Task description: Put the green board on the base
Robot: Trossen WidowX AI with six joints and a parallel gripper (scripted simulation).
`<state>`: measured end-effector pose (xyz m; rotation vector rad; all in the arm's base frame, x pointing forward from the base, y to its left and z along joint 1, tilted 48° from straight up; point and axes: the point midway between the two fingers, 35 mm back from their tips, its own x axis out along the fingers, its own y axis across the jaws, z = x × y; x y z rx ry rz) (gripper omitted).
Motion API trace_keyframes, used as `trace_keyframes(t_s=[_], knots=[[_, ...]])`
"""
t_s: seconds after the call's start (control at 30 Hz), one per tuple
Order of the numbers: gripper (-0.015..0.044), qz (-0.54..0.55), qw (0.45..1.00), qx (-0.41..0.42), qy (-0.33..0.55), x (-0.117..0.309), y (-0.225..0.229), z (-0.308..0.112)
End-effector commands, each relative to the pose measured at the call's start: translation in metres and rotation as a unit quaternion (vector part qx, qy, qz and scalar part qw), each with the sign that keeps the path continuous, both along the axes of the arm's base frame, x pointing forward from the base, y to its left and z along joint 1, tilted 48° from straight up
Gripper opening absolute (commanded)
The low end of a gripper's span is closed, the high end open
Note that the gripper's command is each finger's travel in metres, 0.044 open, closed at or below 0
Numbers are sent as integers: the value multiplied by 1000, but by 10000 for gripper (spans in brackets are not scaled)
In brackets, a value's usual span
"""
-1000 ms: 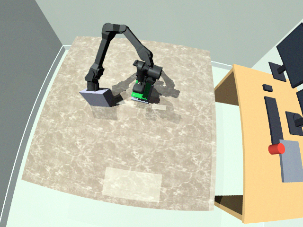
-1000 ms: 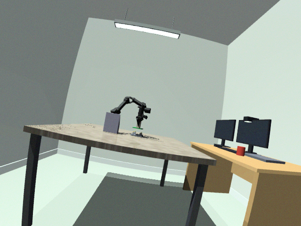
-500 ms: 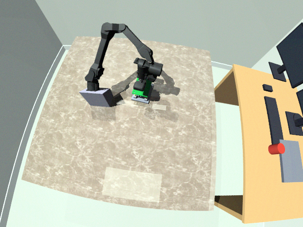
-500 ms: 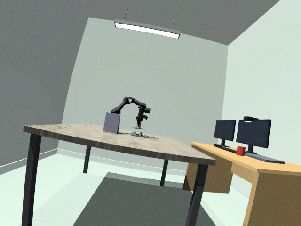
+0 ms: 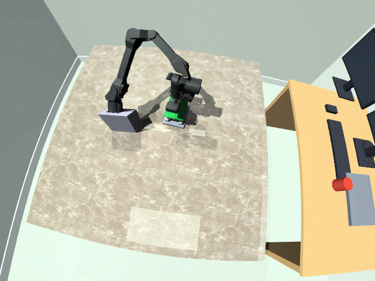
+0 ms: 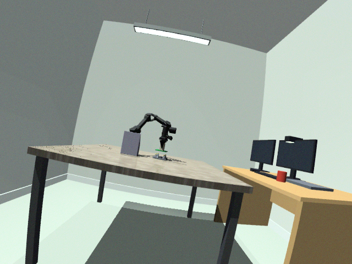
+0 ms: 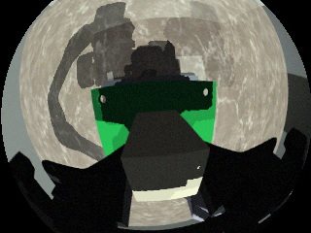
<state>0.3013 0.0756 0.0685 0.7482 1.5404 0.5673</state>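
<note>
My gripper is shut on the square handle of the green board. The board is held roughly level, handle side up, above the grey base. The exterior view shows a gap between the board and the pins. In the top view, two posts with pins show at the board's near edge. The wrist view shows two corner holes; the board hides most of the base, and whether holes and pins line up cannot be told.
The arm stands on a grey-purple block to the left of the base. A wooden desk with monitors and a red cup stands apart, to the right of the table.
</note>
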Motion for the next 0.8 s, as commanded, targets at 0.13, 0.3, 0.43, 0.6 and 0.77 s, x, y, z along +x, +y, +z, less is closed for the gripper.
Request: trace_keyframes(t_s=[0.13,0.3,0.43,0.6,0.77], knots=[[0,-5,1000,2,3,0,6,-5],[0,-5,1000,2,3,0,9,-9],[0,-4,1000,2,3,0,12,-11],[0,-4,1000,2,3,0,16,-14],[0,-1,1000,0,0,0,14,-12]])
